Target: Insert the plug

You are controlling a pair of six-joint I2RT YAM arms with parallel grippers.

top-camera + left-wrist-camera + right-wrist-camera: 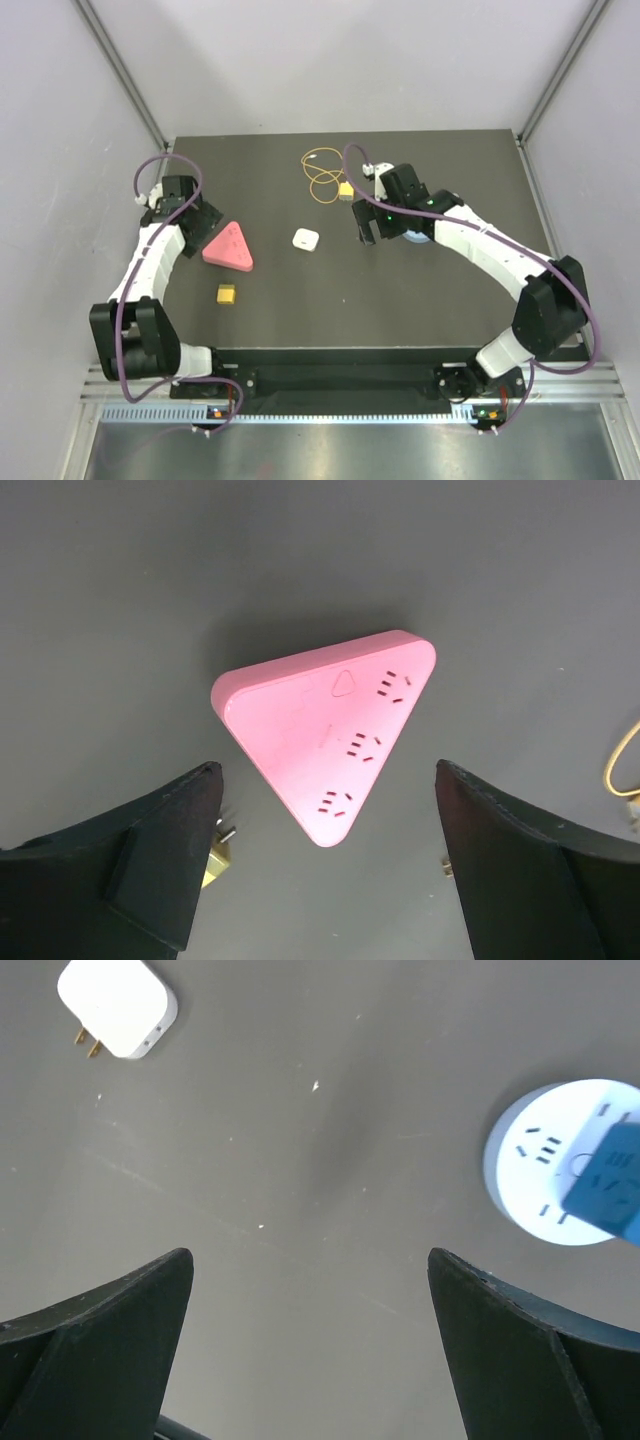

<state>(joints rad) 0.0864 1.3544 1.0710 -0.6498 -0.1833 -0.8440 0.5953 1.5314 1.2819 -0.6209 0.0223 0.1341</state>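
The left gripper [325, 780] stands spread wide and empty by the pink triangular socket [320, 730], the right gripper [310, 1260] equally wide over the counter [400, 300] near the plug [346, 188]

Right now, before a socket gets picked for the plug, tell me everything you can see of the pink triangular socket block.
The pink socket block is a flat triangle with rounded corners, seemingly smooth plastic. Its top face shows three sets of slots in a row along one edge and a small triangular mark near the middle of another edge. All slots are empty. It lies flat on the dark table, on the left side, under the open left tool, which seems clear of it.
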